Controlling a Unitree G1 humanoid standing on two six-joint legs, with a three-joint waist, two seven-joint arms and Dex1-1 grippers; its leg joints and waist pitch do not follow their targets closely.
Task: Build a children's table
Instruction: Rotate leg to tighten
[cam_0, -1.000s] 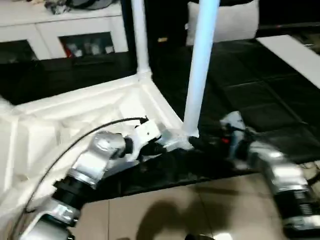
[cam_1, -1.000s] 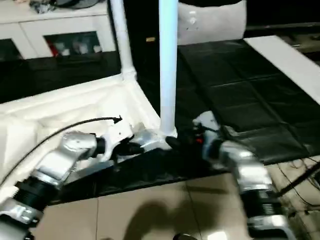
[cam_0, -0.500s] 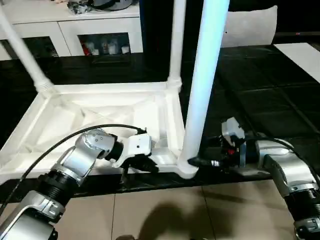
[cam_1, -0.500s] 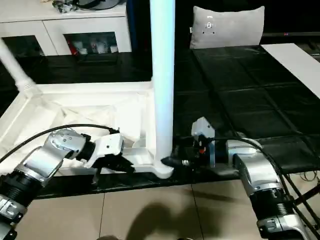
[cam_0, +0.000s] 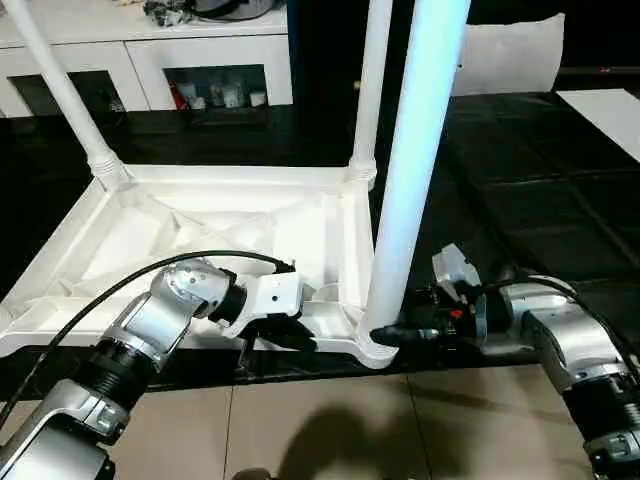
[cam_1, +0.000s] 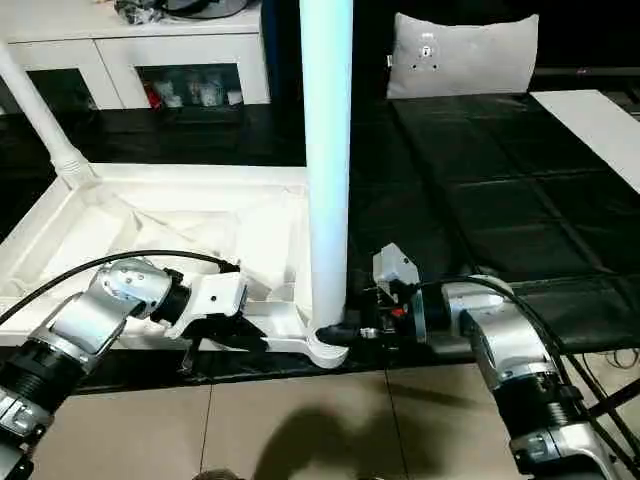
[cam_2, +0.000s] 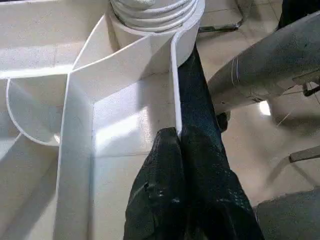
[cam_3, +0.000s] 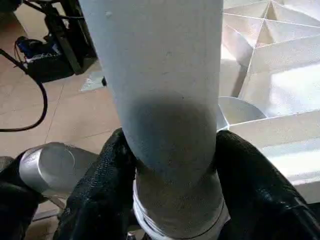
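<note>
The left gripper (cam_2: 178, 145) had its two black fingers pressed together on the thin upright rim wall of the upturned white tabletop (cam_0: 215, 225), pinching that wall just beside the near corner socket (cam_0: 368, 345). The right gripper (cam_3: 172, 165) had its fingers (cam_3: 102, 180) spread to either side of the base of the near leg (cam_0: 415, 165), both pads lying against the tube where it entered that socket. The tabletop lay ribbed underside up on a black mat (cam_0: 520, 200), its near edge by the tiled floor (cam_0: 330, 420). Two more white legs (cam_0: 368, 90) stood upright in the far corner sockets, one of them (cam_0: 60, 95) leaning a little. Behind stood a white glass-door cabinet (cam_0: 215, 70) with small items inside that were too small to make out, and a grey cushion (cam_1: 465, 55) stood farther back.
</note>
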